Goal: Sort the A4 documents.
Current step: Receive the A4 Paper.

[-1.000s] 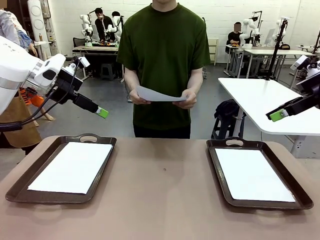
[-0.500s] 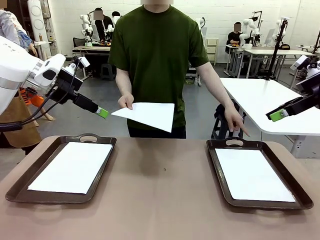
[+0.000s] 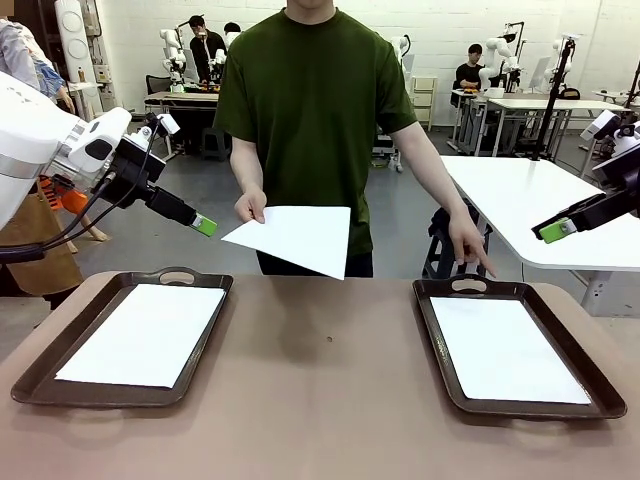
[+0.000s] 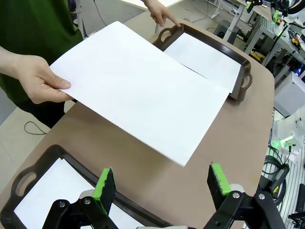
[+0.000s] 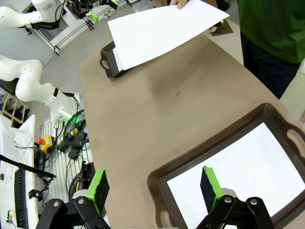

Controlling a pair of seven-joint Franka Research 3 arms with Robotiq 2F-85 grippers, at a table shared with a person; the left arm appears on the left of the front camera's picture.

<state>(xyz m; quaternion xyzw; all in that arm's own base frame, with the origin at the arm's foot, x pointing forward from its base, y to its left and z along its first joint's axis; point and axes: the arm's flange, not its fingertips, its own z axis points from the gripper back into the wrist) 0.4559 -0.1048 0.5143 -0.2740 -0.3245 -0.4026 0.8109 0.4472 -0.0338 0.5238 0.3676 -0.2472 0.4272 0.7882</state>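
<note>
A4 sheet (image 3: pixel 295 238) held out over the table's far edge, left tray (image 5: pixel 108 63) partly hidden behind it, both grippers (image 4: pixel 162 183) (image 5: pixel 153 187) spread apart, nothing gripped, right arm cut off at the frame edge.

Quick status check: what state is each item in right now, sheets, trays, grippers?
White A4 paper sheet in the person's hand: held above the table, tilted.
Left dark brown rectangular tray: holds a flat white sheet.
Right dark brown tray: holds a white sheet; person points at it.
Left gripper: open, empty.
Right gripper: open, empty.

Brown table (image 3: pixel 320 400) w/ two trays (image 3: pixel 130 340) (image 3: pixel 515 345) (paper-lined)
</note>
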